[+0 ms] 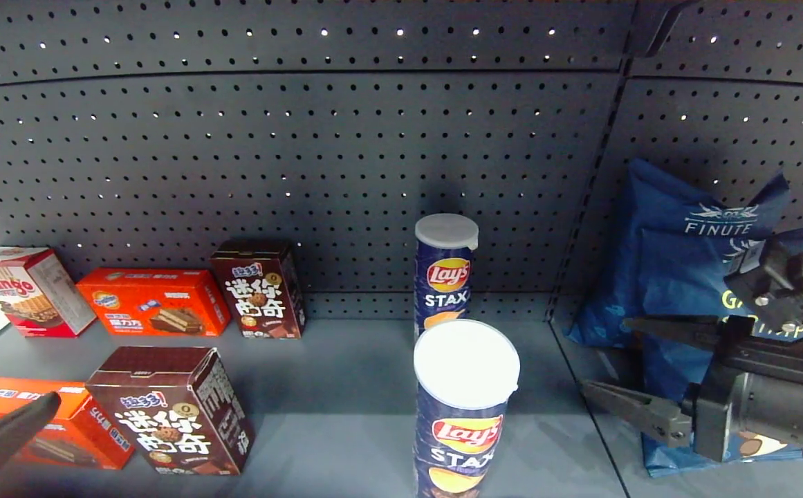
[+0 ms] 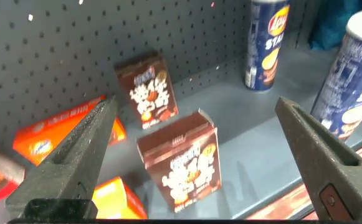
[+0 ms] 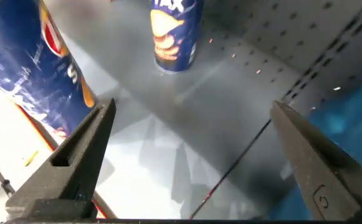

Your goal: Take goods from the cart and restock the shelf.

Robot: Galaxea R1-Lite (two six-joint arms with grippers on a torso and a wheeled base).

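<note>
Now | left tool [image 2: 194,102] spread, seemingly over front brown box [image 2: 181,158] | right tool [image 1: 605,354] spread beside front can [image 1: 465,415] | bare shelf [image 1: 346,387] between

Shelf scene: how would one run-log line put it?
left fingers: open, empty | right fingers: open, empty | shelf: front chip can, rear chip can upright

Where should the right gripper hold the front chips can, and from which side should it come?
Probably around the round body of the front chips can, below its white lid, coming from the robot's right, where the open right gripper is. It stands upright with space there.
</note>
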